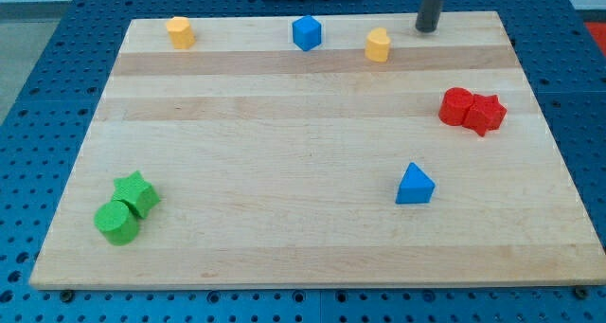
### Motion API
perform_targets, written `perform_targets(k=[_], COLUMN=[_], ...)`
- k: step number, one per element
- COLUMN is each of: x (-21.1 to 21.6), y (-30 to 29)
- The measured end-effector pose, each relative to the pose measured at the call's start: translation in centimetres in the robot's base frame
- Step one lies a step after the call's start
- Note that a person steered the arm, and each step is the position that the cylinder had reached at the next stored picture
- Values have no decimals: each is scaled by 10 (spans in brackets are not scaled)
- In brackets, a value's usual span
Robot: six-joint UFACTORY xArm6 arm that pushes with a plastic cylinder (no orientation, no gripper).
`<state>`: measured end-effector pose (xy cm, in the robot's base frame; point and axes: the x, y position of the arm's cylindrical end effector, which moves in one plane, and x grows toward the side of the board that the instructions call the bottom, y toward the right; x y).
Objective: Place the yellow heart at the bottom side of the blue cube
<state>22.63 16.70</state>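
The blue cube (pixel 306 32) sits near the board's top edge, a little left of centre. A yellow block (pixel 378 44), which looks like the heart, lies to the cube's right and slightly lower, apart from it. A second yellow block (pixel 180 31) lies near the top left; its shape is hard to make out. My tip (pixel 426 27) rests at the board's top edge, to the right of and slightly above the nearer yellow block, not touching it.
Two red blocks (pixel 456 106) (pixel 486 114) touch each other at the right edge. A blue triangle (pixel 415 185) lies right of centre, lower down. A green star (pixel 137 192) and a green round block (pixel 116 222) touch at the bottom left. The wooden board (pixel 284 124) lies on a blue perforated table.
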Motion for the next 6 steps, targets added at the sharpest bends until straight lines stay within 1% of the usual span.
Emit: perform_targets(k=[2,5,6], x=[36,73,101], y=[-46,-153,-165])
